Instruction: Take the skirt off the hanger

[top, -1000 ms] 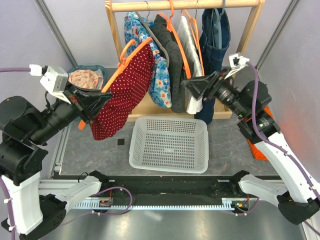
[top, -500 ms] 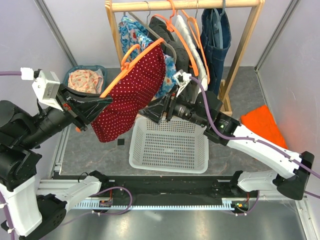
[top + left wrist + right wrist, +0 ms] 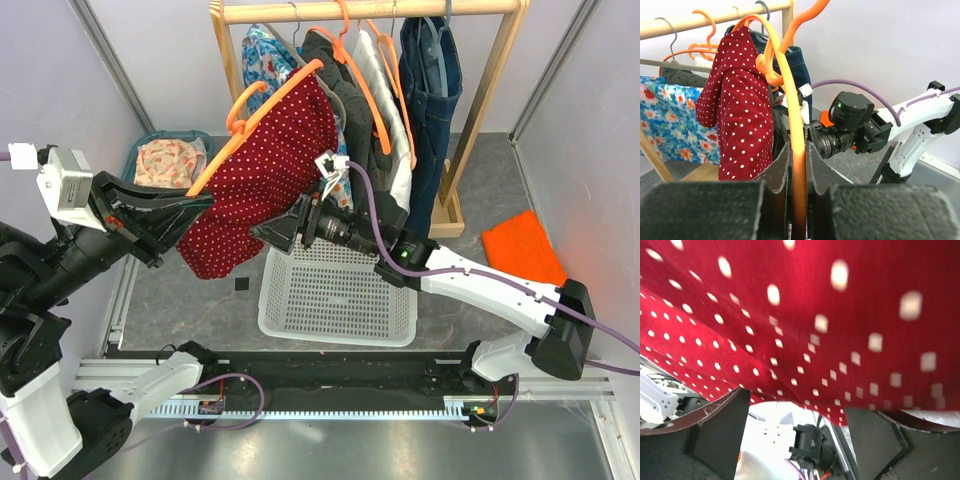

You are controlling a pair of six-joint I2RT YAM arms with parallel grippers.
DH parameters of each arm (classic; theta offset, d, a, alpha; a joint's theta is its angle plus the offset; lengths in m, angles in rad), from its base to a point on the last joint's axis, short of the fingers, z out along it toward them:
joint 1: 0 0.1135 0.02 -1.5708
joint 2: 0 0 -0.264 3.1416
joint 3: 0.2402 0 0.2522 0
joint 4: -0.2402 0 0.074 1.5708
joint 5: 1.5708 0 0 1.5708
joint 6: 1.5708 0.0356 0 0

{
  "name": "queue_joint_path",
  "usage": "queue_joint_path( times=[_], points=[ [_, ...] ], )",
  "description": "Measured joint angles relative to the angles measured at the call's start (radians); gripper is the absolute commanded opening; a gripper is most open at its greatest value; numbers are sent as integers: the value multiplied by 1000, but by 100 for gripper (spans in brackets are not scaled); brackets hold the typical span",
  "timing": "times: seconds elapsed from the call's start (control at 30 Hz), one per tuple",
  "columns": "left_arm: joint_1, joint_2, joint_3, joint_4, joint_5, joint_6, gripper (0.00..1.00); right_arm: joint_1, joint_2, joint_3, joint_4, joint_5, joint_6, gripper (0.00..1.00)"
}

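Grey floor (image 3: 470, 270) behind; red white-dotted skirt (image 3: 742, 100) draped over orange hanger (image 3: 799, 165).

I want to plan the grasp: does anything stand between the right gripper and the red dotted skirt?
Nothing visible does. The right gripper is open at the edge of the skirt, and its wrist view shows dotted fabric beyond the fingers.
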Motion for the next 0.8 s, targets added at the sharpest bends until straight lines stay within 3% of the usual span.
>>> queue_joint_path(
  times=[0.2, 0.3, 0.33, 0.43, 0.63, 0.8],
  points=[
    [0, -29, -46, 10, -6, 0, 2, 10, 3, -11, 104, 13, 25, 52],
    [0, -54, -95, 18, -11, 0, 2, 14, -22, -24, 111, 34, 18, 30],
    [0, -64, -117, 18, -13, 0, 2, 16, -44, -31, 108, 49, 14, 17],
    [0, -77, -156, 16, -20, 0, 2, 24, -100, -42, 99, 71, -12, 0],
    [0, -83, -201, 22, -62, 1, 2, 75, -259, -15, -21, 145, -127, 0],
    [-4, -103, -280, 53, -113, 2, 2, 158, -301, 197, -200, 161, -263, 0]
  ],
)
